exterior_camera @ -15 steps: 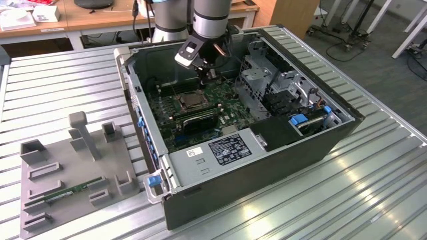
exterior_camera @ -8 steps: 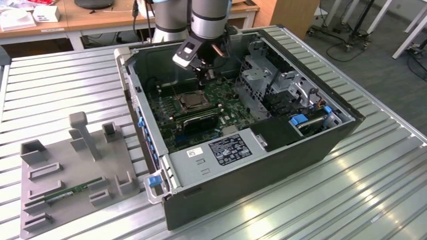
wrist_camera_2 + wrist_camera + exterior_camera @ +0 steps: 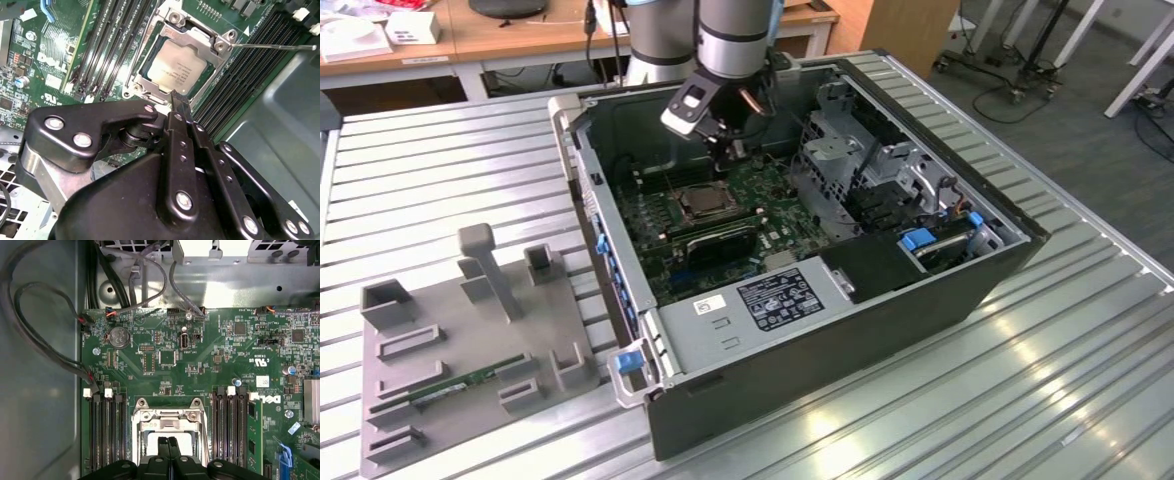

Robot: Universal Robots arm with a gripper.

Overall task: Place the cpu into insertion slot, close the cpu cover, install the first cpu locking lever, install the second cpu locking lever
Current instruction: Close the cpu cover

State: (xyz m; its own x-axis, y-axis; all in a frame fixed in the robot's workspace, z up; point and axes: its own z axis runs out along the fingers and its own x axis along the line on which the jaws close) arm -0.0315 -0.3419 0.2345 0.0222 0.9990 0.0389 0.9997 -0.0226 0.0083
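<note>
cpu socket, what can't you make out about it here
- Exterior view: socket too small for detail.
- Second wrist view: claw hides the near corner of the cover.
- First wrist view: claw and picture edge cut off part of the cpu.

Bright overhead light; glare streaks on ribbed metal table [image 3: 1014,380]; shadow inside case [image 3: 854,345]

Our tally — mostly ones
We count one computer case [image 3: 881,340], one cpu [image 3: 180,67], one cpu cover [image 3: 197,36], two banks of black memory slots [image 3: 106,435], one coin battery [image 3: 119,337], one gripper [image 3: 168,441] with two jaws, and one grey fixture [image 3: 454,310] on the surface [image 3: 1014,400] — one green memory stick [image 3: 458,385] in it.
</note>
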